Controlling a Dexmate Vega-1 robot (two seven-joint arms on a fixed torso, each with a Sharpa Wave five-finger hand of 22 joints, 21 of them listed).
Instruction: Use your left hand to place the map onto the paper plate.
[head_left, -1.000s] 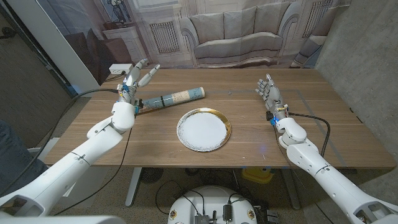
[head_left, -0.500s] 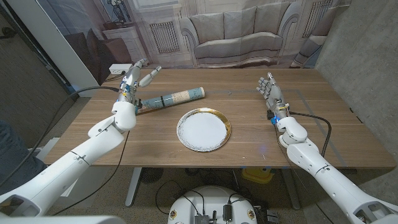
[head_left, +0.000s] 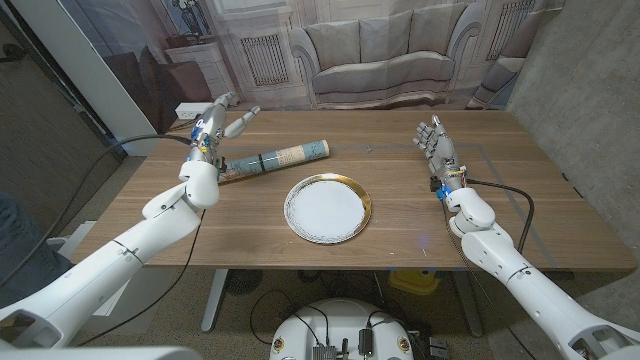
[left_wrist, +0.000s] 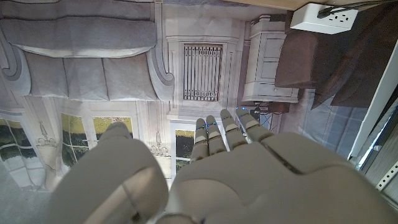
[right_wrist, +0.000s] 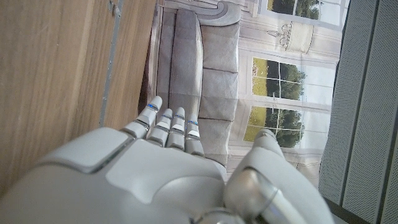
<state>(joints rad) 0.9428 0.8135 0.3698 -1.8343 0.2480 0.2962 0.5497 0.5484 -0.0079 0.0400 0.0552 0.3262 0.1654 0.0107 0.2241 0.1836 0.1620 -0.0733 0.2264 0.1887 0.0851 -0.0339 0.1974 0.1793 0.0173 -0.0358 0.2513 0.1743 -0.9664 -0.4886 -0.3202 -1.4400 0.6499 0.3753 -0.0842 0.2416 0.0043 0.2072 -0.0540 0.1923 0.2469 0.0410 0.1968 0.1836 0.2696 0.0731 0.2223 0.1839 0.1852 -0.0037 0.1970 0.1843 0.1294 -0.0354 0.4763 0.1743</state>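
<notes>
Head view: rolled map (head_left: 277, 158) lies on its side on the wooden table (head_left: 400, 215), far-left of centre, running from near the left hand up toward the table's middle, its near-left end just beside the wrist. Paper plate (head_left: 328, 208), gold-rimmed and bare, sits just near-right of the roll, apart from it. Left hand (head_left: 217, 122) is raised over the far-left corner, fingers spread and holding nothing, thumb out toward the map; looks poised to come down on the roll, not yet touching. Right hand (head_left: 434, 142) stands with fingers apart, empty, well right of the plate, likely parked out of the way. Open wood lies between roll and plate, so the carry looks short and unobstructed; the far-left edge is close behind the hand.
</notes>
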